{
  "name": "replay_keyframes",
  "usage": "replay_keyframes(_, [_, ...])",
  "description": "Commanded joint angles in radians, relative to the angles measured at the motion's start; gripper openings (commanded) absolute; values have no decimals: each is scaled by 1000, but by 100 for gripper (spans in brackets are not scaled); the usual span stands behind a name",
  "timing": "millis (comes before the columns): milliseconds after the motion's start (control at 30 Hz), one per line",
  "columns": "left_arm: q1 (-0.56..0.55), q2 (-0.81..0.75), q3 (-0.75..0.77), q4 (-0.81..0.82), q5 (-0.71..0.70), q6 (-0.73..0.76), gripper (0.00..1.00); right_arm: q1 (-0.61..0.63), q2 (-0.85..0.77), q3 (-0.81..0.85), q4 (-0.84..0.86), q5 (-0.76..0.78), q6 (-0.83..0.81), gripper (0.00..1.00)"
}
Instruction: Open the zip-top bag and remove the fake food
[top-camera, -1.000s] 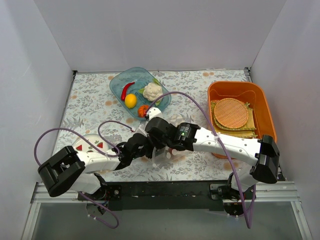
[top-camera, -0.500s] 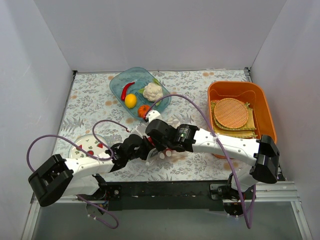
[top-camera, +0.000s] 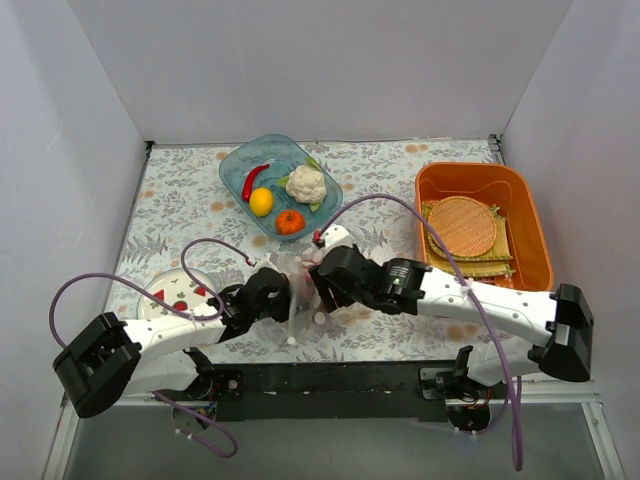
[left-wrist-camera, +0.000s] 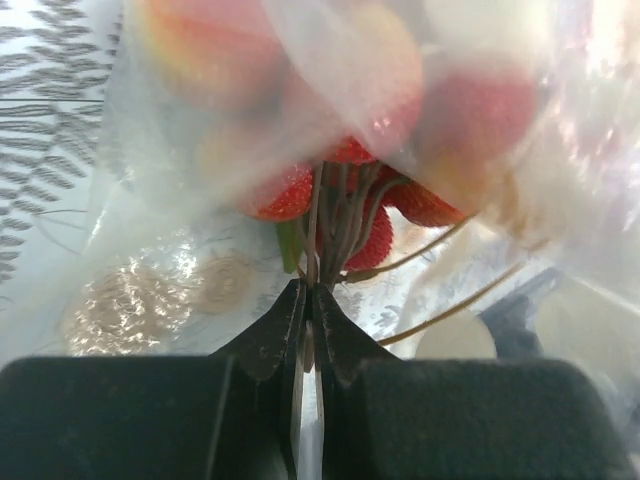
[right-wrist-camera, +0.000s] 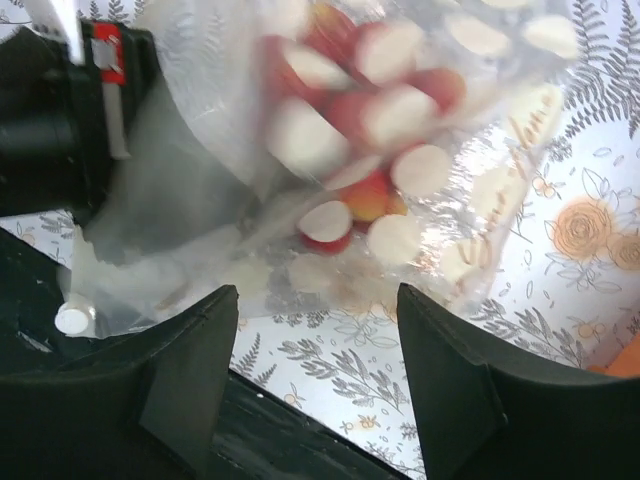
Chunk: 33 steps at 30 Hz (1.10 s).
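The zip-top bag (top-camera: 297, 322), clear with white dots, hangs crumpled between the two grippers near the table's front. My left gripper (top-camera: 283, 297) is shut on a fold of the bag (left-wrist-camera: 480, 200), its jaws pressed together (left-wrist-camera: 310, 290). Blurred red and orange shapes show through the plastic (right-wrist-camera: 400, 130). My right gripper (top-camera: 322, 283) stands open just beside the bag, with nothing between its fingers (right-wrist-camera: 318, 295). Fake food lies in the teal bowl (top-camera: 232, 163): a cauliflower (top-camera: 306, 183), a lemon (top-camera: 261, 201), an orange pumpkin (top-camera: 290, 221) and a red chili (top-camera: 254, 178).
An orange bin (top-camera: 430, 180) holding woven mats (top-camera: 462, 225) stands at the right. A white plate (top-camera: 175, 290) printed with fruit lies at the front left, partly under the left arm. Grey walls close in three sides.
My right gripper has opened and drawn back to the right. The left gripper stays shut on the bag.
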Motion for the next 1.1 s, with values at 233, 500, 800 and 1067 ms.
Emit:
replay_keyframes(233, [22,-127,4,-171,-110,-48,0,-167,-125,-333,267,-165,25,73])
replay_keyframes(500, [27,-154,36,-215,-112,-28,0,-193,-29,-340,267,-92,37,54])
replay_keyframes(800, [37,-196,85,-289,-87,11,0,-250,53,-242,120,112,29,1])
replay_keyframes(1067, [50,-245,118,-355,-83,26,0,-247,88,-205,78,218,9,1])
